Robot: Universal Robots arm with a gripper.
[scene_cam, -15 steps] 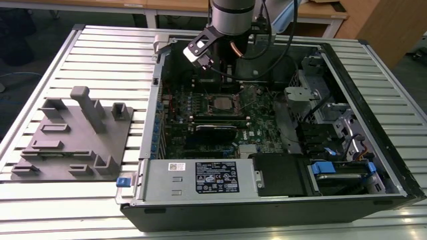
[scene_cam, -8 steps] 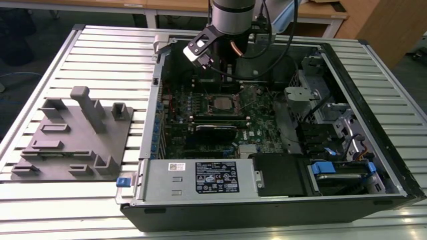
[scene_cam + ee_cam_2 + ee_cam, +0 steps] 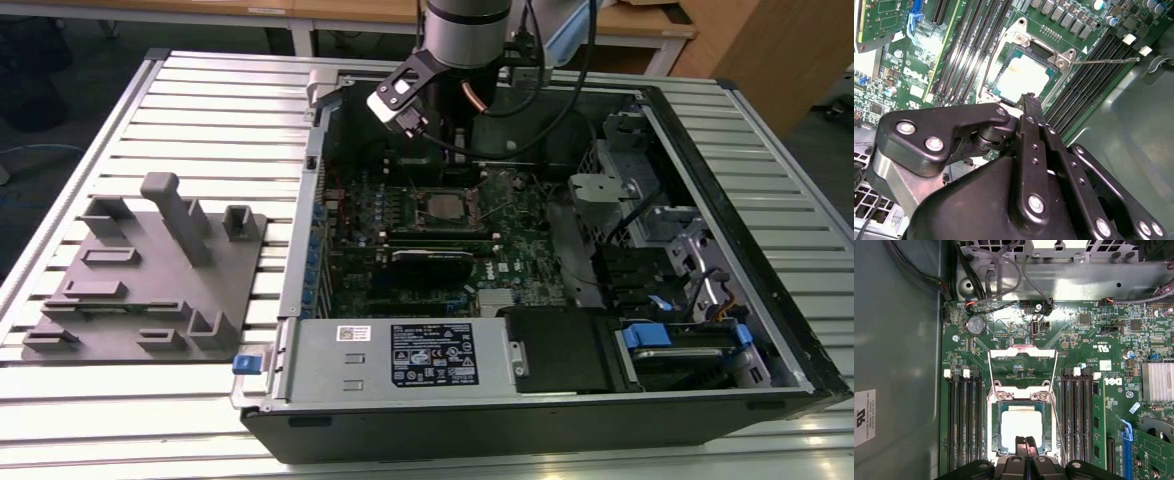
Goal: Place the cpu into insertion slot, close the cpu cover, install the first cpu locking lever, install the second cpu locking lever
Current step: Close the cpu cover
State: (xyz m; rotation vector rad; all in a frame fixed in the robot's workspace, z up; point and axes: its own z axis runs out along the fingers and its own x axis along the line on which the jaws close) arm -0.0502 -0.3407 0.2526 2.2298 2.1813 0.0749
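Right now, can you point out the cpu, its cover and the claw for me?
cpu [image 3: 1021, 422]: first wrist view, middle of its silver face.
cpu cover [image 3: 1022, 353]: first wrist view, the open frame's bar farthest from the socket.
claw [image 3: 1025, 440]: first wrist view, midway between its fingertips.

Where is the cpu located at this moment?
In both wrist views the cpu sits in the insertion slot, between the two banks of memory slots, with the gripper at its edge.
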